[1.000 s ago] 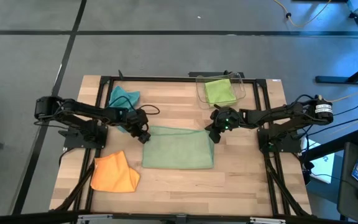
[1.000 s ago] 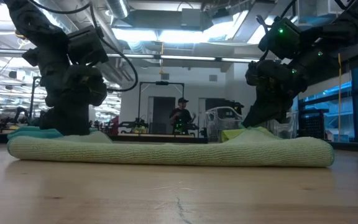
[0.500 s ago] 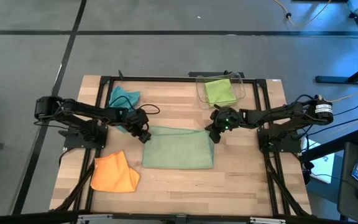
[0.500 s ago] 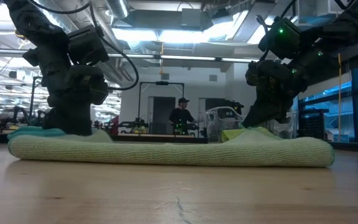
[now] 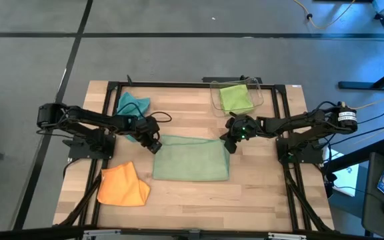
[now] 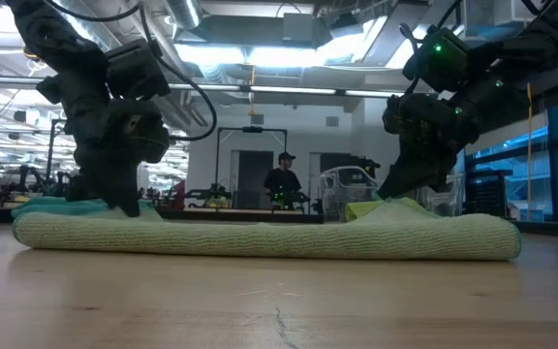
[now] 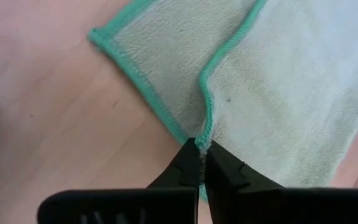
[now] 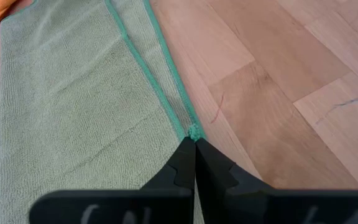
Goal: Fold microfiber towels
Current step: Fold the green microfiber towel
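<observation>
I see a clear bin at my table's far edge; a person stands beyond.

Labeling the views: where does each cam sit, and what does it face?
High: overhead, straight down; both arms, left gripper and right gripper pinching the large pale sage green microfiber towel.
Low: table height, facing the room; both arms drop in.
Left wrist: along shut fingers onto a teal-hemmed towel corner.
Right wrist: along shut fingers onto the hem.
Shared: all four show that towel.
</observation>
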Controlling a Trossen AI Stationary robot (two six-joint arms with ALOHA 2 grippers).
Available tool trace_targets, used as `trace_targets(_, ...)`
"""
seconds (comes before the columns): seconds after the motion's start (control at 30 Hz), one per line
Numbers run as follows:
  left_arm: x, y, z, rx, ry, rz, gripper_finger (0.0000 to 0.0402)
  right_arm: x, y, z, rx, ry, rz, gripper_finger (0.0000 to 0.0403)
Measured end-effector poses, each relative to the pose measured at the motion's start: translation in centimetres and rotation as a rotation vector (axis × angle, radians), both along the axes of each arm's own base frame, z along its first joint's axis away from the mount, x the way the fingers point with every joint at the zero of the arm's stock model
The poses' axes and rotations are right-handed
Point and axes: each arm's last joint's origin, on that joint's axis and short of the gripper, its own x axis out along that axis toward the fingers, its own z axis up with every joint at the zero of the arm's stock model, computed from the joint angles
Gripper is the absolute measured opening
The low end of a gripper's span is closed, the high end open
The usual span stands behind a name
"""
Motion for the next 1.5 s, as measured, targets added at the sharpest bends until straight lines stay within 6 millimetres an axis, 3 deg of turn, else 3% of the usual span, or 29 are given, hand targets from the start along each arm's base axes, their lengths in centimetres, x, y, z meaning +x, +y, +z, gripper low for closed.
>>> trace_targets(0.33,0.4,-0.1,0.6,-0.044,-0.076,-0.038,0.0,0.0,0.0,0.0,0.004,0.0,0.001,0.0002)
trace_targets(0.57,0.0,-0.2,2.6,-0.035,-0.189,-0.049,0.0,-0.1,0.1,0.1,0.005,0.002,0.002,0.0002)
trace_targets(0.87,-0.8,-0.2,4.9,0.031,-0.306,-0.015,0.0,-1.7,0.8,1.9,-0.01,0.014,-0.038,0.0)
trace_targets(1.5,-1.0,1.7,4.4,0.127,-0.281,0.032,0.0,-2.8,2.2,2.2,0.01,0.085,-0.121,0.0)
